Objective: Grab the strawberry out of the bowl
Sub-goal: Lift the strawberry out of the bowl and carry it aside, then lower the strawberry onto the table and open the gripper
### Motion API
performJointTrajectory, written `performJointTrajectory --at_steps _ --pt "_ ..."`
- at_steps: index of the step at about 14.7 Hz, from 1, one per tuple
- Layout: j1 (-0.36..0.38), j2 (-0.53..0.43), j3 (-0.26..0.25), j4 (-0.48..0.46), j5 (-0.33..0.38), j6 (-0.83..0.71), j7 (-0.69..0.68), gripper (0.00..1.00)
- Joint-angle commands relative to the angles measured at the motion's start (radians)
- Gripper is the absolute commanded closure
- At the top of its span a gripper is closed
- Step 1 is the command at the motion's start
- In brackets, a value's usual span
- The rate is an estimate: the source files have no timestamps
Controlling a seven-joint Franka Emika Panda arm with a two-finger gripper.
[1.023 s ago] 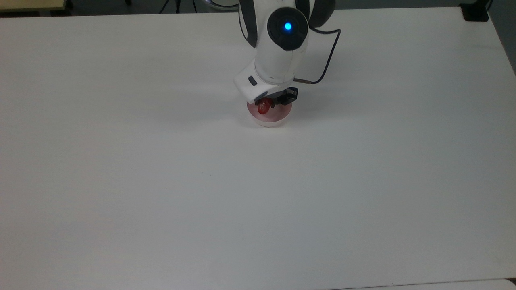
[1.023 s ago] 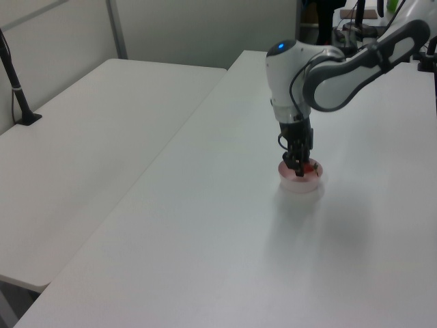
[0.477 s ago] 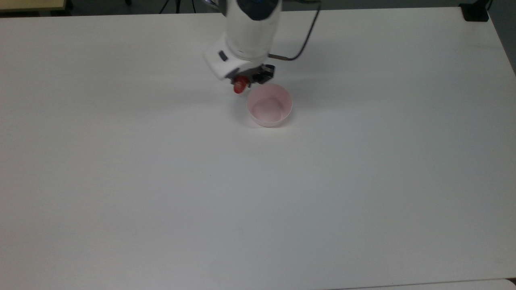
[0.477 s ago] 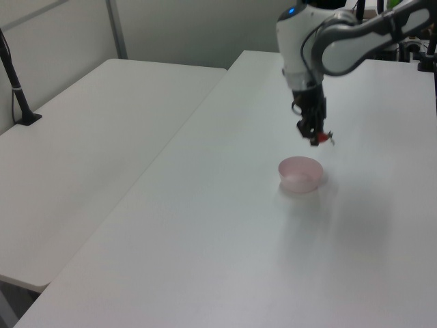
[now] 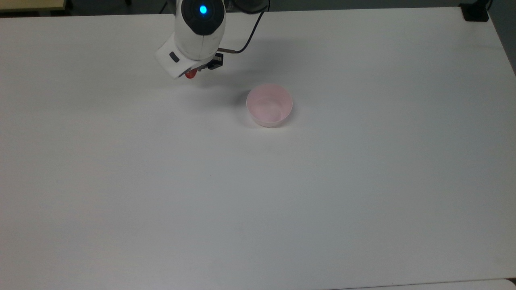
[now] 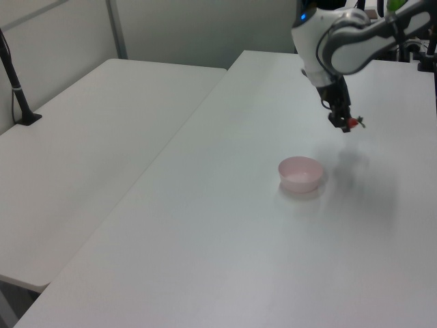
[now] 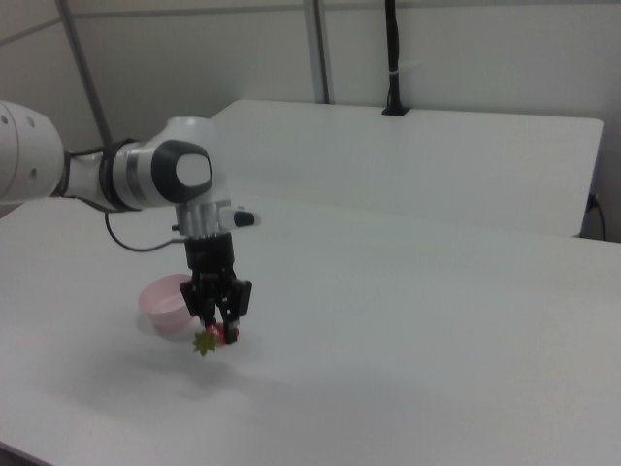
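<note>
- Small glossy red toy strawberry (image 7: 221, 336) with a spiky green leafy top: held off the table, pinched between the two dark fingers (image 7: 238, 299) of the arm's gripper (image 7: 222, 325). In the right view the leaves point down and toward the right view's left, the red body tucked up between the fingertips.
- In the left view the strawberry (image 6: 351, 124) is a red speck at the gripper (image 6: 344, 123) tip, clear of the tabletop. In the top view a sliver of red (image 5: 190, 74) peeks out under the white wrist housing.
- Gripper state: fingers closed tight on the strawberry, pointing roughly straight down (no gap visible beside the fruit in the right view).
- Small round pale pink plastic bowl (image 5: 269, 105): sits upright on the table, nothing inside, flat bottom showing. Well apart from the strawberry; in the top view the bowl lies to the right of and below the gripper (image 5: 193, 72). In the left view the bowl (image 6: 300, 173) is below and left of the gripper; in the right view the bowl (image 7: 167, 303) is partly behind the fingers, to the left.
- White Franka arm (image 7: 155, 177) with grey joint covers: blue light lit on its top cap (image 5: 202, 9); a thin dark cable (image 5: 250, 34) loops off the wrist.
- Large plain white table (image 5: 258, 193): a soft shadow of the arm falls between gripper and bowl.
- Second white table (image 6: 89, 150) alongside, on the left view's left, with a black post (image 6: 15, 85) clamped at its edge.
</note>
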Motion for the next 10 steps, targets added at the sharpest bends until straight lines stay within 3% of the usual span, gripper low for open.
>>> performJointTrajectory --at_steps 1,5,6,8,9,10 --pt "-0.016 -0.021 0.004 -0.102 -0.060 0.072 -0.025 0.72" --pt "-0.020 0.000 0.004 -0.109 -0.086 0.089 -0.024 0.71" --pt "-0.020 0.002 0.004 -0.107 -0.086 0.095 -0.022 0.66" --pt "-0.028 0.003 0.004 -0.103 -0.081 0.104 -0.011 0.20" --pt "-0.031 -0.001 0.004 -0.098 -0.077 0.101 -0.010 0.05" --pt "-0.031 -0.009 0.004 -0.089 -0.074 0.093 -0.010 0.00"
